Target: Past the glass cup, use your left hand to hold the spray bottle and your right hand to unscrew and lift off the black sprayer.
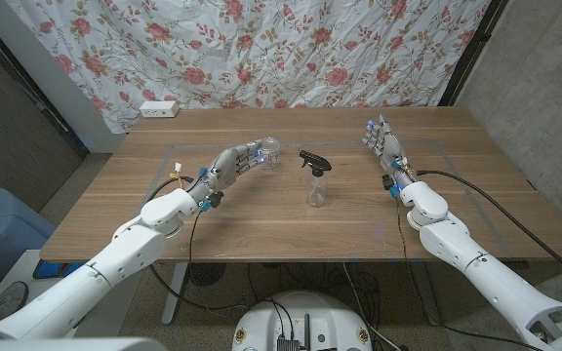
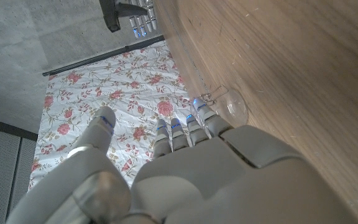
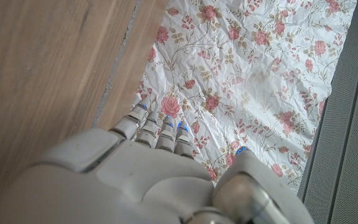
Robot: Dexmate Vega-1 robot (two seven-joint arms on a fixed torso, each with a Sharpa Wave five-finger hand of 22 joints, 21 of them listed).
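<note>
A clear spray bottle with a black sprayer stands upright mid-table in the head view. A glass cup stands to its left, a little farther back; it also shows in the left wrist view as the cup. My left hand reaches toward the cup, fingers stretched out and apart, tips right beside it, holding nothing. My right hand is to the right of the bottle, well apart from it, fingers straight and empty. The left wrist view shows my left hand and, far off, the right hand's fingertips.
The wooden table has bare surface in front of the bottle. A flowered cloth hangs behind the table, with a white power strip at its far left edge. Cables run along both forearms.
</note>
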